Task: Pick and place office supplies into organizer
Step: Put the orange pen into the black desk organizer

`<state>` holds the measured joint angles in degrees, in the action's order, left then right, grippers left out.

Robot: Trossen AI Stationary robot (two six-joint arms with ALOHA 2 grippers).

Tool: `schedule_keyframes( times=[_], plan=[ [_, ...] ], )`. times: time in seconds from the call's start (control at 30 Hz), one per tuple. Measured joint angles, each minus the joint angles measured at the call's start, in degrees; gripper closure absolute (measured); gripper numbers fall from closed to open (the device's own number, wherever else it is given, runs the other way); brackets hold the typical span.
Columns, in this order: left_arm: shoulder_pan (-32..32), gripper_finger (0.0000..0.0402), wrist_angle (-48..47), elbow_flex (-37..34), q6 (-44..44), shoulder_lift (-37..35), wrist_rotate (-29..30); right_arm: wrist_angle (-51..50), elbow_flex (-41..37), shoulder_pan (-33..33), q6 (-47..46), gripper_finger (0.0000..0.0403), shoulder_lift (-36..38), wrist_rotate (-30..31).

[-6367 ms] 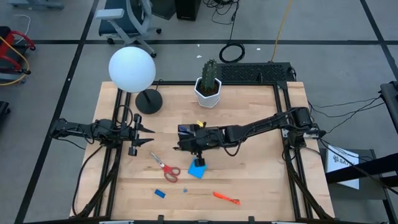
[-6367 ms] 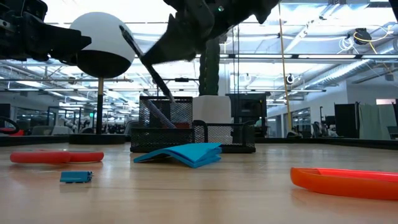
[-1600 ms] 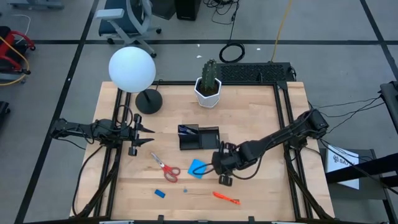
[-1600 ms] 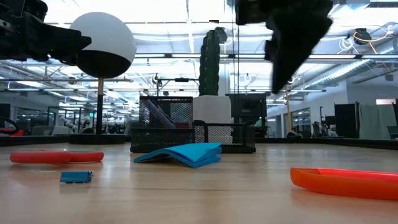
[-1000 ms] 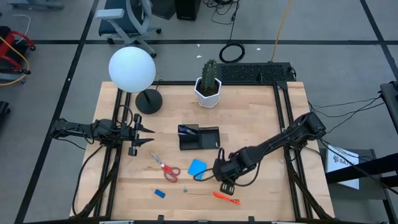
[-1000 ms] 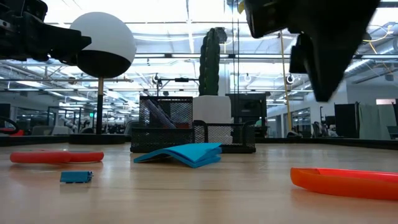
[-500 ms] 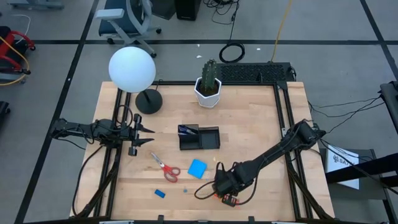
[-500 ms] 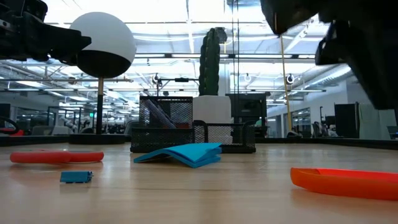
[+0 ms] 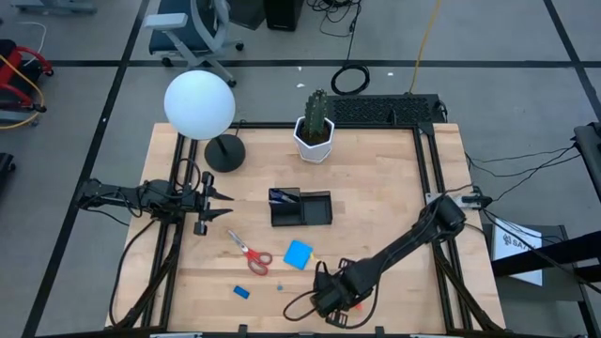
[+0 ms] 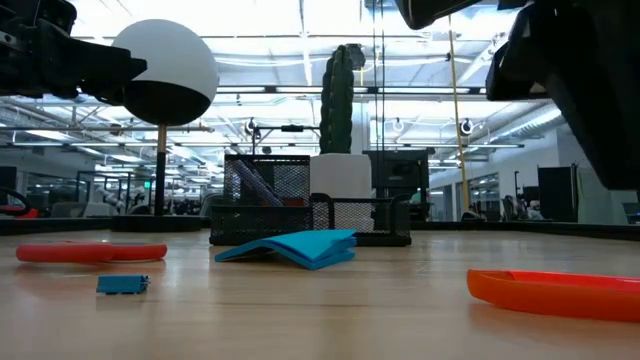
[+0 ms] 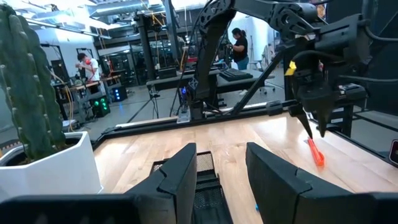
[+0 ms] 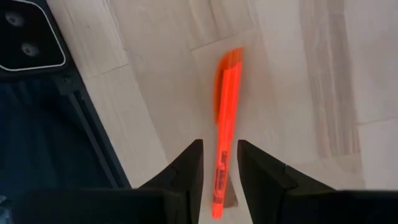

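Presently our right gripper [image 12: 217, 163], fingers parted, straddles the orange pen [image 12: 224, 124] near the bench's front edge; we should descend centred before clenching.

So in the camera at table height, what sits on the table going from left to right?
Red-handled scissors → tiny blue block → black mesh organizer with the folded blue pad lying in front of it → orange pen, under the right arm.

Right pincer [image 12: 217, 163] open above orange pen [image 12: 225, 118], which runs between the 2 fingers; bare wood on both sides, nothing blocking.
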<state>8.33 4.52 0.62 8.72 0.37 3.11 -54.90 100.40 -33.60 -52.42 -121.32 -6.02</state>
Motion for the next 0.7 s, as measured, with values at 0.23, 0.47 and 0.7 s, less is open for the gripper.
schedule_keyframes(
  times=[0.23, 0.47, 0.7],
  plan=[
    [0.0, 0.0256, -0.02, 0.0, 0.0, 0.01, -0.02, 0.1, 0.22, -0.64, -0.21, 0.0314, -0.98, 0.0],
    [0.01, 0.0256, -0.01, 0.0, 0.01, 0.01, -0.02, 0.39, 0.09, -0.64, 0.2, 0.0314, -1.01, 0.33],
    [0.01, 0.0256, -0.01, 0.0, -0.01, 0.01, 0.0, 5.08, -3.03, -0.64, 0.84, 0.0314, -2.91, -1.59]
  ],
)
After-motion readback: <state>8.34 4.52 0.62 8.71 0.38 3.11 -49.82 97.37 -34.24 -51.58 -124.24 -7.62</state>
